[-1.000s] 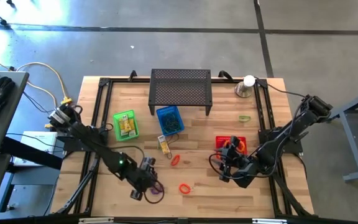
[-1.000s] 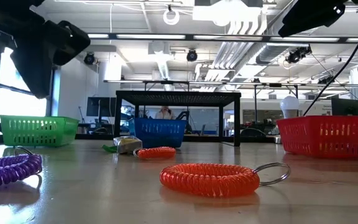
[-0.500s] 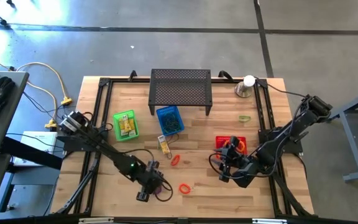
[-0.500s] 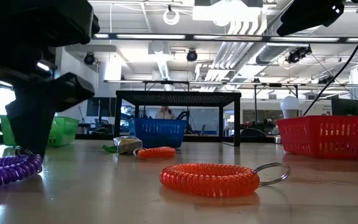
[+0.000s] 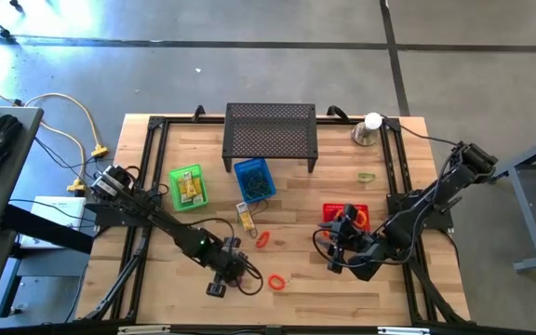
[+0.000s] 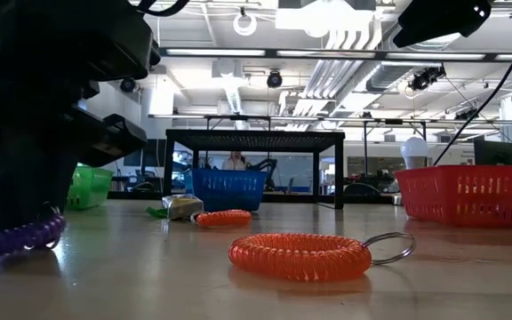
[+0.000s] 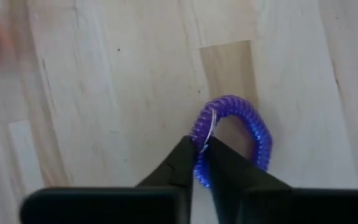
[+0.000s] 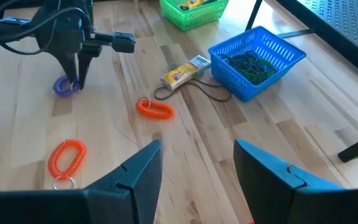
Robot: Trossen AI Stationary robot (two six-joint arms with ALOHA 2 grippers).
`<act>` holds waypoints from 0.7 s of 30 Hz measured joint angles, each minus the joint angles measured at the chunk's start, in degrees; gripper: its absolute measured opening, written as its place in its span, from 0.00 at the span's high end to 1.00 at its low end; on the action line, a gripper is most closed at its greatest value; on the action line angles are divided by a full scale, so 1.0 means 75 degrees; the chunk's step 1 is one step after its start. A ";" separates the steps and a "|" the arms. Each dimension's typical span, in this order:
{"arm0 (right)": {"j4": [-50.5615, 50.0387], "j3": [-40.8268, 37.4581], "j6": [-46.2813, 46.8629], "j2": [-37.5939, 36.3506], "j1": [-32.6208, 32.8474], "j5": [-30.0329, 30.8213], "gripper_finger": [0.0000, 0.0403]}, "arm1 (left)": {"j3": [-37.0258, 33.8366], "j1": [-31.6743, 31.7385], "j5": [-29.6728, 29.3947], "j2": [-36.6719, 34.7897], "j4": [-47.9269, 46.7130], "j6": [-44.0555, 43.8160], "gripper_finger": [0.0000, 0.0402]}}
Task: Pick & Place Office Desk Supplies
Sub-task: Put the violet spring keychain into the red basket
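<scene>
A purple coil loop (image 7: 241, 121) with a thin metal ring lies on the wooden table (image 5: 324, 288) near its front edge, left of the middle. My left gripper (image 7: 197, 155) stands down on it and is shut on it; the right wrist view shows that gripper (image 8: 76, 81) over the coil (image 8: 63, 86). In the low view the coil (image 6: 16, 238) sticks out from under the dark gripper. My right gripper (image 8: 197, 149) hangs open and empty above the table by the red basket (image 5: 345, 214). My left gripper pinches one side of the purple coil, beside its metal ring (image 7: 199, 165), between its two fingers. The fingers come from above, slanting down. The rest of the loop (image 7: 257, 134) lies on the table beyond the fingertips.
An orange coil (image 5: 275, 281) lies just right of the left gripper, and a second one (image 5: 262, 239) lies farther back. A yellow packet (image 5: 247, 216), blue basket (image 5: 254, 180), green basket (image 5: 188, 187), black stand (image 5: 270, 135), silver cup (image 5: 368, 128) and green loop (image 5: 367, 176) lie beyond.
My left gripper has come down to the table and moved a little toward the right edge, onto the purple coil. In the low view its dark bulk now covers the coil's upper part. The coil stays on the table.
</scene>
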 joint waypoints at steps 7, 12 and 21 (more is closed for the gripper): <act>0.0391 0.0000 -0.0192 0.0000 0.0000 -0.0157 0.54 | -0.0026 -0.0029 0.0196 -0.0306 -0.0154 0.0259 0.98; 0.1142 0.0000 -0.0137 0.0000 -0.0002 -0.0590 0.54 | -0.0017 -0.0201 -0.1261 -0.1184 -0.0485 0.0906 0.98; 0.2774 0.0012 -0.0831 0.0690 -0.0148 -0.0876 0.54 | 0.0061 -0.0240 -0.5924 -0.1842 0.1711 0.1399 0.99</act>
